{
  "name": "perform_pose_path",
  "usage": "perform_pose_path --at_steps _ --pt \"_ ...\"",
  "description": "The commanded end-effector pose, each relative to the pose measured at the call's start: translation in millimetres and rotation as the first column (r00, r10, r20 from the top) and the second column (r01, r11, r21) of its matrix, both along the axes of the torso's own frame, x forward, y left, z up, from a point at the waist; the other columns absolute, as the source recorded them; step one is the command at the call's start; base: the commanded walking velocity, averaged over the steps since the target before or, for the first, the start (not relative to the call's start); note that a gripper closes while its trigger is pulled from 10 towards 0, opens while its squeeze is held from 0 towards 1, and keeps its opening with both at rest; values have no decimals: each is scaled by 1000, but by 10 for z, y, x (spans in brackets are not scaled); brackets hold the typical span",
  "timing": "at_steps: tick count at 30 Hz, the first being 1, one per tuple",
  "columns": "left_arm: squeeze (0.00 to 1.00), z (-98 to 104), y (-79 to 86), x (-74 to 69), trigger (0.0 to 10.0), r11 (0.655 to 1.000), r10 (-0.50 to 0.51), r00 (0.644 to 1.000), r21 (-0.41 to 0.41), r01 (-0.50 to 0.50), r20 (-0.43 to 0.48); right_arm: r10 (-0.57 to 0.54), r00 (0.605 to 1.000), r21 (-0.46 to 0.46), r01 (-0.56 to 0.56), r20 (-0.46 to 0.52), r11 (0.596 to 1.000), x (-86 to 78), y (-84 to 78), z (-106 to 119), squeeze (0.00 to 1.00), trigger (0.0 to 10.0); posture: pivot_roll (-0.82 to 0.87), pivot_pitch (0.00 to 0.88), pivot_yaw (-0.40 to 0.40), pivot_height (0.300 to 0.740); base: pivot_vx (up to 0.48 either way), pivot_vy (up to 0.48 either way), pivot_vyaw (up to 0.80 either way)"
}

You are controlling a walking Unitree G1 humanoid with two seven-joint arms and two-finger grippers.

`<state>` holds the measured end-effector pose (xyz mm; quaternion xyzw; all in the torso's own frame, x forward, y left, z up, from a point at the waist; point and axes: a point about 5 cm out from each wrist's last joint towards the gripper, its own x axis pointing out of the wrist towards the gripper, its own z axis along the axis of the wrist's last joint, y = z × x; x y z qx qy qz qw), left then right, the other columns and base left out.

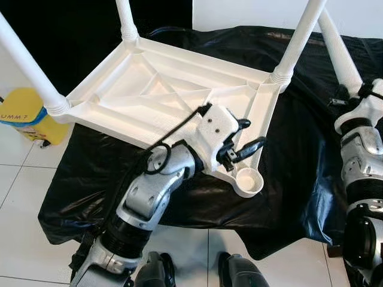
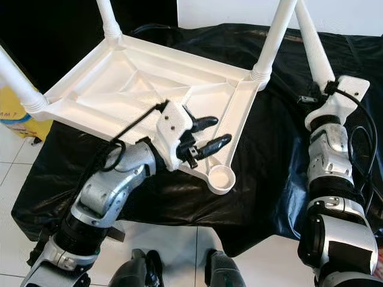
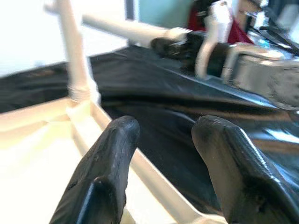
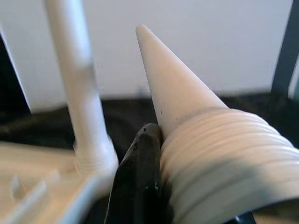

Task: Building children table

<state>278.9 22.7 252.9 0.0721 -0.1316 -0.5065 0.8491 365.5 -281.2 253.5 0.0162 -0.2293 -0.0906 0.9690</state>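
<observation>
White moulded-plastic tabletop [image 1: 161, 95] upside down on crinkled glossy black sheet [image 1: 299, 179], ribbed underside up, three tapered round legs screwed in. Left gripper [image 2: 206, 136] fingers spread apart, empty, hovering over tabletop's side rail just beside bare round corner socket [image 2: 219, 178]. Right gripper [image 4: 187, 149] clamped on fourth leg [image 4: 173, 93], at its threaded end, cone tip pointing away, beside tabletop's far corner.

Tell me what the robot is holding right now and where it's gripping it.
The right gripper holds the loose white table leg near its ribbed, threaded end. The left gripper is open over the upturned tabletop, holding nothing.
</observation>
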Motion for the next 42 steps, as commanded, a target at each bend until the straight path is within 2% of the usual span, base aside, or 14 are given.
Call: perform_pose_path --at_steps 1,5,7,8,15,27,28,31,32,34,38,40,41,42 --pt "0 -17 12 15 10000 1000 16 999 -11 -16 -30 -18 996 -38 21 86 999 -37 -13 195 0 10000 10 142 -62 740 0 0 0" --pt "0 10 45 44 10000 999 25 999 -24 -26 -39 -16 993 -61 23 115 998 -44 23 277 0 10000 9 133 -60 740 0 0 0" --pt "0 82 88 92 10000 997 35 998 -61 -38 -54 -10 981 -99 30 193 995 -80 93 457 0 10000 8 124 -55 740 0 0 0" --pt "0 82 88 92 10000 997 35 998 -61 -38 -54 -10 981 -99 30 193 995 -80 93 457 0 10000 8 124 -55 740 0 0 0" --pt "0 192 156 192 10000 989 97 994 -110 -102 -47 6 934 -168 58 358 984 -193 182 793 0 10000 -4 118 -71 740 0 0 0" --pt "0 297 313 251 10000 983 81 994 -158 -91 -70 78 883 -233 36 463 972 -266 391 1048 0 10000 -15 106 -61 740 0 0 0" --pt "0 324 332 263 10000 982 74 995 -166 -85 -73 90 872 -243 33 480 970 -281 422 1098 0 10000 -16 104 -58 740 0 0 0" --pt "0 413 350 324 10000 977 37 995 -205 -55 -89 168 796 -286 6 582 958 -395 581 1386 0 10000 -16 94 -53 740 0 0 0" --pt "0 413 350 324 10000 977 37 995 -205 -55 -89 168 796 -286 6 582 958 -395 581 1386 0 10000 -16 94 -53 740 0 0 0" --pt "0 428 353 377 10000 971 20 992 -233 -49 -125 227 752 -329 -14 619 944 -457 701 1525 0 10000 -18 94 -46 740 0 0 0" --pt "0 452 383 431 10000 966 12 987 -253 -52 -157 281 724 -370 -38 630 928 -495 806 1598 0 10000 -18 94 -45 740 0 0 0" --pt "0 452 383 431 10000 966 12 987 -253 -52 -157 281 724 -370 -38 630 928 -495 806 1598 0 10000 -18 94 -45 740 0 0 0" --pt "0 493 417 462 10000 961 1 985 -272 -49 -174 323 717 -401 -66 618 914 -501 881 1587 0 10000 -25 89 -38 740 0 0 0" --pt "0 493 417 462 10000 961 1 985 -272 -49 -174 323 717 -401 -66 618 914 -501 881 1587 0 10000 -25 89 -38 740 0 0 0"
